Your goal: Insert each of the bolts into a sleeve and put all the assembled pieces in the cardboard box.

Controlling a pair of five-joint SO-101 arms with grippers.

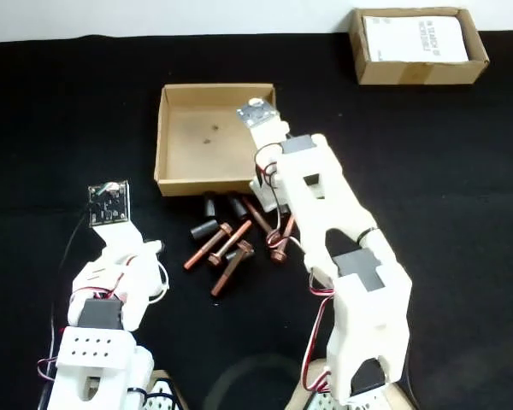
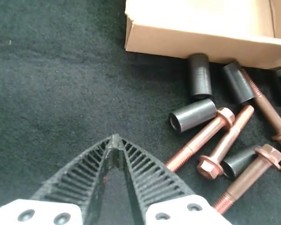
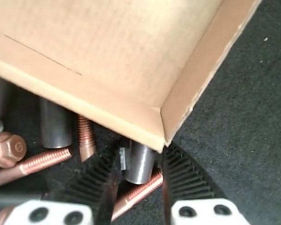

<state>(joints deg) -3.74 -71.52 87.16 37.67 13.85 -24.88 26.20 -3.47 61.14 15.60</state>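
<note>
Workshop-like robotics bench, black felt table (image 1: 68, 111), loose bolts (image 1: 207, 248), white wall (image 1: 154, 17) behind

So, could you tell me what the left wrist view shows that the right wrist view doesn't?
Left wrist view: the left arm's jaws shut over bare black cloth, with a spread of copper hex-head bolts and black cylindrical sleeves lying loose. Right wrist view: the brown cardboard box's interior and corner, and the right arm's jaws open either side of one black sleeve. Both: box wall, bolts, sleeves, cloth.
</note>
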